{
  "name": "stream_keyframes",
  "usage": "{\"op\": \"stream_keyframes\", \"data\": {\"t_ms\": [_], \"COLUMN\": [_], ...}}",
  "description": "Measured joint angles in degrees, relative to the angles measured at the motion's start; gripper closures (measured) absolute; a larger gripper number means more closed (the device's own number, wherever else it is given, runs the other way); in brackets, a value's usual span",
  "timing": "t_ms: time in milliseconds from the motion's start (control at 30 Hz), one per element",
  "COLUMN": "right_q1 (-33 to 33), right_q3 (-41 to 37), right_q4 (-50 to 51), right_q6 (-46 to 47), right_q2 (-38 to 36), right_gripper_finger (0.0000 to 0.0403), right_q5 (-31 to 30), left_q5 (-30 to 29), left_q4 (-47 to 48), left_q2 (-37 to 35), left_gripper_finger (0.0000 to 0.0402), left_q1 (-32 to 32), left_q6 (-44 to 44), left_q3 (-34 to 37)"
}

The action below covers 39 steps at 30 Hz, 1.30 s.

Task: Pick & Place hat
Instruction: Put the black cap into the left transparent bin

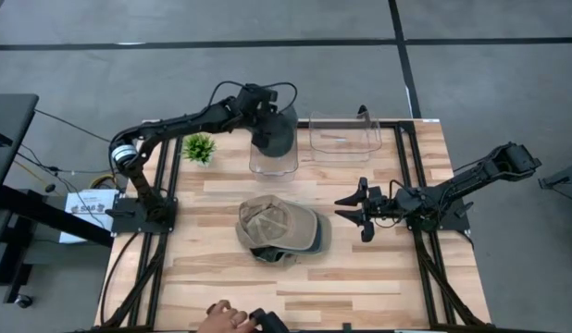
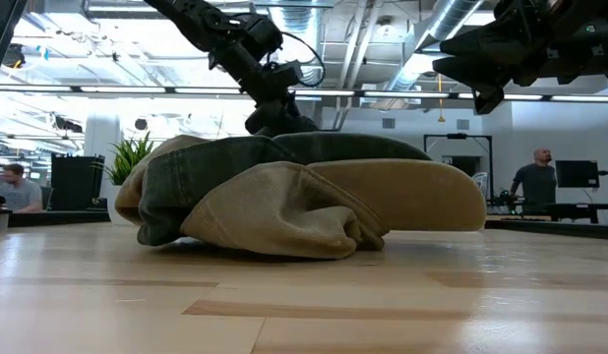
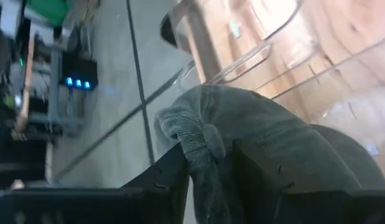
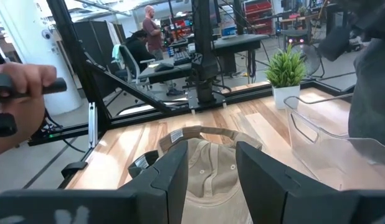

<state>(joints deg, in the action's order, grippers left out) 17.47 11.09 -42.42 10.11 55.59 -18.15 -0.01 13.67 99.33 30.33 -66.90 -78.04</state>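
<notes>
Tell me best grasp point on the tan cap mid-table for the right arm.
Take the tan cap at its brim edge, coming from the right, where the right gripper already waits open. In the low view the brim juts out flat and thin above the table, so fingers can likely pinch it top and bottom.

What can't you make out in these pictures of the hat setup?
- Dark hat held by the left tool: its shape is hidden; the arm covers it in the high view and the left wrist view shows only bunched fabric.
- Caps on the table: how many are stacked is unclear; the tan one covers those beneath.
- Left bin: its contents, masked by the hanging hat.
- Person's hand: cut off by the bottom edge.
</notes>
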Motion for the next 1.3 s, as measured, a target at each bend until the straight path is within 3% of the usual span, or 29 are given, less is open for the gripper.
{"op": "stream_keyframes", "data": {"t_ms": [367, 567, 833, 1300], "right_q1": [0.00, 0.00, 0.00, 0.00], "right_q3": [0.00, 0.00, 0.00, 0.00], "right_q4": [0.03, 0.03, 0.05, 0.45], "right_q6": [0.00, 0.00, 0.00, -0.02], "right_q2": [0.00, 0.00, 0.00, 0.00], "right_gripper_finger": [0.0278, 0.0278, 0.0278, 0.0278], "right_q5": [0.02, 0.02, 0.02, 0.02], "left_q5": [-0.18, -5.39, -6.02, -8.99], "left_q4": [0.02, 0.06, 0.04, -1.12], "left_q2": [0.00, 0.00, 0.02, 0.02], "left_gripper_finger": [0.0360, 0.0385, 0.0387, 0.0386], "left_q1": [-1.78, -1.78, -1.95, -2.27], "left_q6": [-15.27, -23.59, -35.65, -42.81], "left_q3": [0.00, 0.00, 0.00, 0.00]}}
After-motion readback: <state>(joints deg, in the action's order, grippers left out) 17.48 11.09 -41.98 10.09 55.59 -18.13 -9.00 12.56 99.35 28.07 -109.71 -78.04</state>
